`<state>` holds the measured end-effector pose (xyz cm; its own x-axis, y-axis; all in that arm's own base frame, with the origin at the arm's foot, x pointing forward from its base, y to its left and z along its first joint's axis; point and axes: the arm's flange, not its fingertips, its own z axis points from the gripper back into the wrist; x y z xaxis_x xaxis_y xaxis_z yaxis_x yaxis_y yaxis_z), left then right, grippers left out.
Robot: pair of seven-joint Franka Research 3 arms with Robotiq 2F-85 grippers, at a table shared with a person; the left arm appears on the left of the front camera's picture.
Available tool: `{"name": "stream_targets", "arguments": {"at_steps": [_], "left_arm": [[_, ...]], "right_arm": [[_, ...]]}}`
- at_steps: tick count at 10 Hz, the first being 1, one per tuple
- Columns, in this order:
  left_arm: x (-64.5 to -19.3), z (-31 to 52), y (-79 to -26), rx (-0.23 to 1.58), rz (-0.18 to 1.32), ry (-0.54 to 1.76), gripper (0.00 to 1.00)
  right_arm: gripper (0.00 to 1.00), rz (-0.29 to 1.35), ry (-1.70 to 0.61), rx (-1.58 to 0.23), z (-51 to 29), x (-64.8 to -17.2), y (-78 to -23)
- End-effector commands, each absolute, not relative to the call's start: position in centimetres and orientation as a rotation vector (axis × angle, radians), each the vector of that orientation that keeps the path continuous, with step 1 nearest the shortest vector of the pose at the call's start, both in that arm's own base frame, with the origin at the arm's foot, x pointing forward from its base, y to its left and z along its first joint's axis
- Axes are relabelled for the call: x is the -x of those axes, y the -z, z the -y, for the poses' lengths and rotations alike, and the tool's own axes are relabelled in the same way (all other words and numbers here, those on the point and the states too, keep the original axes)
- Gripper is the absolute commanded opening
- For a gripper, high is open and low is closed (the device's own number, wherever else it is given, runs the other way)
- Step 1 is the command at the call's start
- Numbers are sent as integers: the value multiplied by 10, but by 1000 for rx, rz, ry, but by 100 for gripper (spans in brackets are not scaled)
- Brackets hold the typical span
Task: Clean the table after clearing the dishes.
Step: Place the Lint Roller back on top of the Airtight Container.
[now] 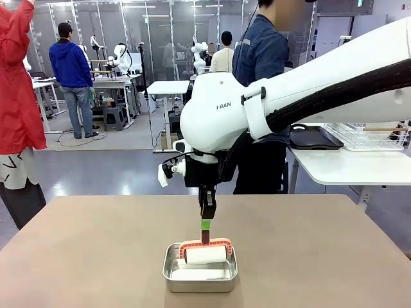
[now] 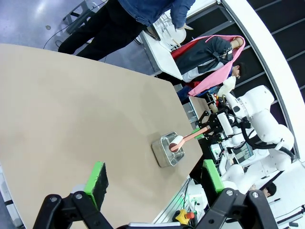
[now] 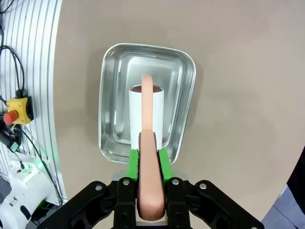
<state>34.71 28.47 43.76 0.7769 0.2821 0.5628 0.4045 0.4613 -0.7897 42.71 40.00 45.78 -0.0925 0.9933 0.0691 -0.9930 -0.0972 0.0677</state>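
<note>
Right gripper point(image 3: 148, 164) jaws clamped; left gripper point(image 2: 155, 179) jaws wide apart.

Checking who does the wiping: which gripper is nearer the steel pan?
Right. The right gripper hangs directly over the steel pan, shut on the lint roller handle; the left gripper is open, off across the table.

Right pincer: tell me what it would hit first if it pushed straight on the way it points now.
The right pincer, shut on the lint roller's orange handle, points straight down into the steel pan. The roller's white roll would likely press into the pan's floor first; its clearance is unclear.
</note>
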Motion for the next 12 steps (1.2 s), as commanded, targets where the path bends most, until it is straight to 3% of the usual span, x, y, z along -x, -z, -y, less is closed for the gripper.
{"name": "stream_targets", "arguments": {"at_steps": [1, 10, 11, 12], "left_arm": [[-343, -286, -440, 1105, 705, 93, 100], [-343, -286, -440, 1105, 705, 93, 100], [-343, -286, -440, 1105, 705, 93, 100], [-343, -286, -440, 1105, 705, 93, 100]], "right_arm": [[21, 7, -1662, -128, -411, -437, -448], [21, -2, -1575, -136, -400, -473, -386], [47, 24, -1565, -129, -398, -473, -391], [61, 44, -1574, -121, -396, -473, -397]]}}
